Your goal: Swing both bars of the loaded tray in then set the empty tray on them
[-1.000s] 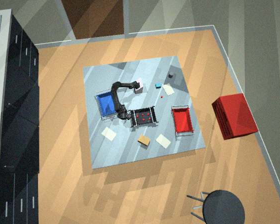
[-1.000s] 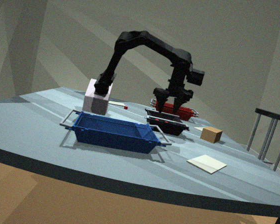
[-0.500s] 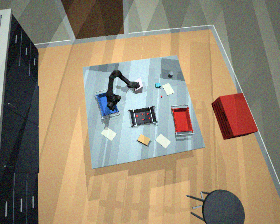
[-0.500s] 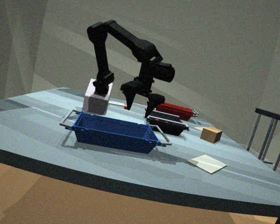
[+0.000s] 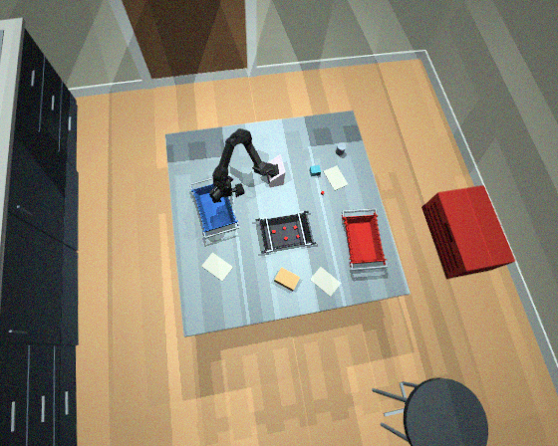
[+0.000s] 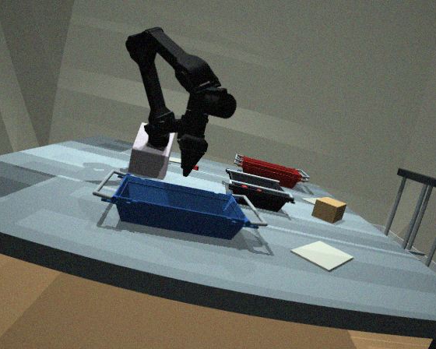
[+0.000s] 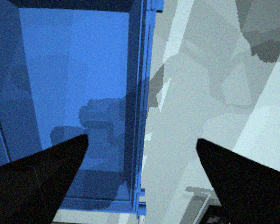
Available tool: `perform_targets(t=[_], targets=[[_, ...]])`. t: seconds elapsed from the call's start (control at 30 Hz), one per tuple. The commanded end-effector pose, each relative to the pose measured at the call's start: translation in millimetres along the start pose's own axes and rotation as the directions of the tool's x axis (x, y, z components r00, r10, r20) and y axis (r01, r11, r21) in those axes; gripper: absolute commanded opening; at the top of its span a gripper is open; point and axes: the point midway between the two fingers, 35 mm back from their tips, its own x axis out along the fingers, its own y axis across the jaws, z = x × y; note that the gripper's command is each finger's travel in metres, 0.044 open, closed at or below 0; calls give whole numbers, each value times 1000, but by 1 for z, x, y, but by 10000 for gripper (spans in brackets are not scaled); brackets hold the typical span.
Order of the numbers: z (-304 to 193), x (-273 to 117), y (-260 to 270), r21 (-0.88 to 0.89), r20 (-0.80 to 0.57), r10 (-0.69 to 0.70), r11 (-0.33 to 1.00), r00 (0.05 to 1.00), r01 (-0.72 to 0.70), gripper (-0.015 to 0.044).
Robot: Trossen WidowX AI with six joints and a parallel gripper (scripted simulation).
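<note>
From above, one end of the blue tray (image 5: 220, 232) (image 6: 181, 218) (image 7: 136, 100) is partly covered by the black arm (image 5: 225, 158) (image 6: 167, 43). Beside the blue tray, the black tray's (image 5: 288, 245) (image 6: 262, 200) (image 7: 208, 214) floor is hidden in the side view, and most of it is cut off in the wrist view.

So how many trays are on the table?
3: the blue tray under the claw, the black tray mid-table, the red tray on the side away from blue.

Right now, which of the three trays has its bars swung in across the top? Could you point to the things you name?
The black tray (image 5: 287, 245) (image 6: 261, 201), between the blue and red ones. Both its bars cross above the small red blocks; the other two trays' bars stick out past their ends.
</note>
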Motion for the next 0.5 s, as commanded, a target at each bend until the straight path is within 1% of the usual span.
perform_targets(t=[0.0, 0.13, 0.47], targets=[[2, 1, -2, 23, -3, 1, 1000, 1000, -1, 440], [0, 11, -1, 23, -3, 0, 1000, 1000, 0, 440], [-2, 56, 0, 23, -2, -1, 1000, 1000, 1, 440]])
